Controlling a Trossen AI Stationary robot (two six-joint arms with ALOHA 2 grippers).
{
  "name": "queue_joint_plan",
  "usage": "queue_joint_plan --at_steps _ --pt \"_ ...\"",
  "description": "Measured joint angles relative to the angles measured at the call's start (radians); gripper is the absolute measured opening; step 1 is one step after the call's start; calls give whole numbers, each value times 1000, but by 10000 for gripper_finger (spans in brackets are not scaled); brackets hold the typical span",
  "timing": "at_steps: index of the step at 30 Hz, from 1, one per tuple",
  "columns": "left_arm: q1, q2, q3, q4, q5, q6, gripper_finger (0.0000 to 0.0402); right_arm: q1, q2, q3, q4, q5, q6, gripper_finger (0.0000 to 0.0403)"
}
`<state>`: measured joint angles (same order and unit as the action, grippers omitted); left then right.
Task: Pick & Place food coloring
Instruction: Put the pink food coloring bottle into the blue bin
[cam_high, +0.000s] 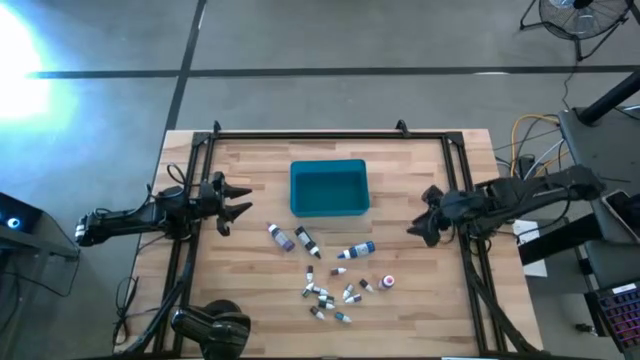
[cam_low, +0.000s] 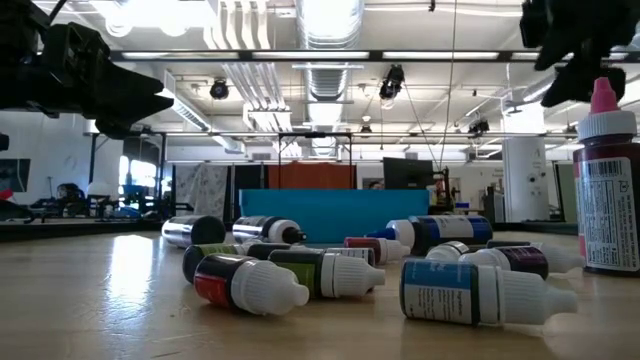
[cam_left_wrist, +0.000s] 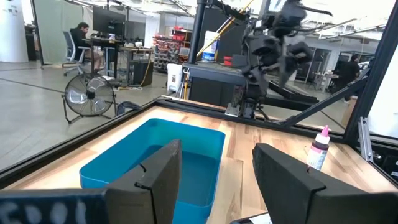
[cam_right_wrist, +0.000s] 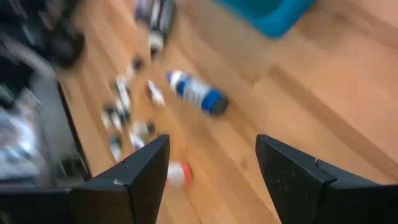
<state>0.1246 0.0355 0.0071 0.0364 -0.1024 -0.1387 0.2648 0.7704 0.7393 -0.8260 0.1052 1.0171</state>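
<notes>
The food coloring bottles (cam_high: 330, 270) lie scattered on the wooden table, nearer than the teal bin (cam_high: 329, 188). Two longer dark ones (cam_high: 293, 239) and a blue one (cam_high: 358, 250) lie on their sides. A red one with a pink cap (cam_low: 605, 190) stands upright on its base. My left gripper (cam_high: 243, 199) hovers open, left of the bin. My right gripper (cam_high: 418, 216) hovers open on the right, above the table; its wrist view shows the blue bottle (cam_right_wrist: 196, 92) and small ones (cam_right_wrist: 124, 112) below. Neither gripper holds anything.
A black metal frame (cam_high: 330, 133) runs along the table's far edge and sides. Bare wood lies between the bin and each gripper. Beyond the table, the left wrist view shows a floor fan (cam_left_wrist: 90, 96) and a seated person (cam_left_wrist: 79, 38) in the room.
</notes>
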Motion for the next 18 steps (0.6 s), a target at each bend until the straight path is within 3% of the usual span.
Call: queue_joint_plan --at_steps 4,11,18 --pt "0 0 0 0 0 0 176 161 154 77 -51 38 -24 233" --pt "0 0 0 0 0 0 176 392 404 200 -172 261 -8 233" --pt "0 0 0 0 0 0 176 479 577 311 -207 257 -148 233"
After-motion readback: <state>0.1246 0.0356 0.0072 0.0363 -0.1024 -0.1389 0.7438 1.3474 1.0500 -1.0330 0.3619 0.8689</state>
